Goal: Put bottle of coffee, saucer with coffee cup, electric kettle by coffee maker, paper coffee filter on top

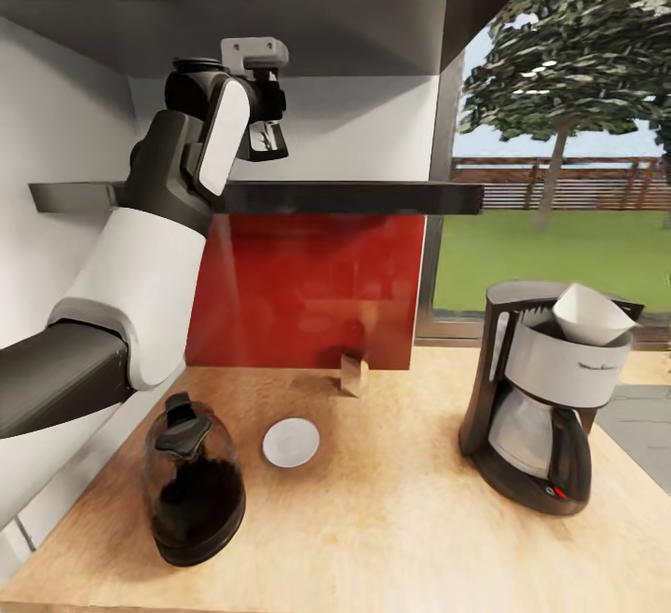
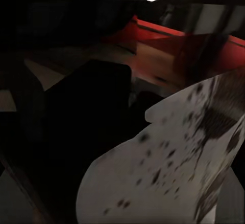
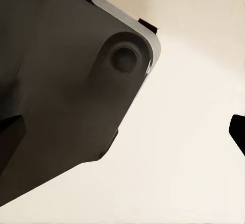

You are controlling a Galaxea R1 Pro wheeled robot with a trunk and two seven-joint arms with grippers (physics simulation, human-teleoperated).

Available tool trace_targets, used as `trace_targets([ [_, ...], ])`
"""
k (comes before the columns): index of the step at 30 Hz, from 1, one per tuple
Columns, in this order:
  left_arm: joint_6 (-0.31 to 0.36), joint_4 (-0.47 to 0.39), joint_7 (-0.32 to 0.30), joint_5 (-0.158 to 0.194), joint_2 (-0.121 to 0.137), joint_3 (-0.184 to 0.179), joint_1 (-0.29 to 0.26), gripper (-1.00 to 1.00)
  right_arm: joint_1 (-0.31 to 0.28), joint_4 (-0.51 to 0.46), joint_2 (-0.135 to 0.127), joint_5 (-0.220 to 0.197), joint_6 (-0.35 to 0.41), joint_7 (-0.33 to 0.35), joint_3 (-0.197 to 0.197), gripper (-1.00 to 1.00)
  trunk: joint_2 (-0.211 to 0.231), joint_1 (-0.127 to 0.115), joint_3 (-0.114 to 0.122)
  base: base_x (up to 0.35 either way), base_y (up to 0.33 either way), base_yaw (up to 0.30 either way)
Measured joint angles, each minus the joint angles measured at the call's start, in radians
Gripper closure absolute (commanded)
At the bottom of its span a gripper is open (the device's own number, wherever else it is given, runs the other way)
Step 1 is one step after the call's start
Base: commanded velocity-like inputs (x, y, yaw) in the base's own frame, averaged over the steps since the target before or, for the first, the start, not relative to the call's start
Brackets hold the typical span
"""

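Black shelf (image 1: 354,196) has the left gripper (image 1: 267,140) raised above it, holding the coffee bottle; next it needs to carry it to the counter by the coffee maker

my head camera looks forward and down over the worktop (image 1: 391,520), facing the red panel (image 1: 308,287) and the shelf (image 1: 354,197), with my left arm raised at its left. my left wrist camera sits up by the shelf, looking down very close past dark shapes to the same red panel (image 2: 153,29) and worktop (image 2: 153,60). my right wrist camera faces a pale surface, close to a dark housing (image 3: 66,91).
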Motion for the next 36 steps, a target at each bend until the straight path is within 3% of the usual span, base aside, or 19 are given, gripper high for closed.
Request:
trace_targets([
  [25,-0.001,0.001,-0.002,0.008,0.000,-0.003,0.000,1.00,-0.001,-0.007,-0.003,-0.010,-0.001,-0.004,-0.010,-1.00,0.000,0.000,0.000,-0.339,0.000,0.000],
  [36,-0.001,0.001,-0.003,0.010,0.000,-0.003,0.000,1.00,-0.011,-0.088,-0.011,-0.015,0.003,0.000,-0.014,-1.00,0.000,0.000,0.000,-0.332,0.000,0.000],
])
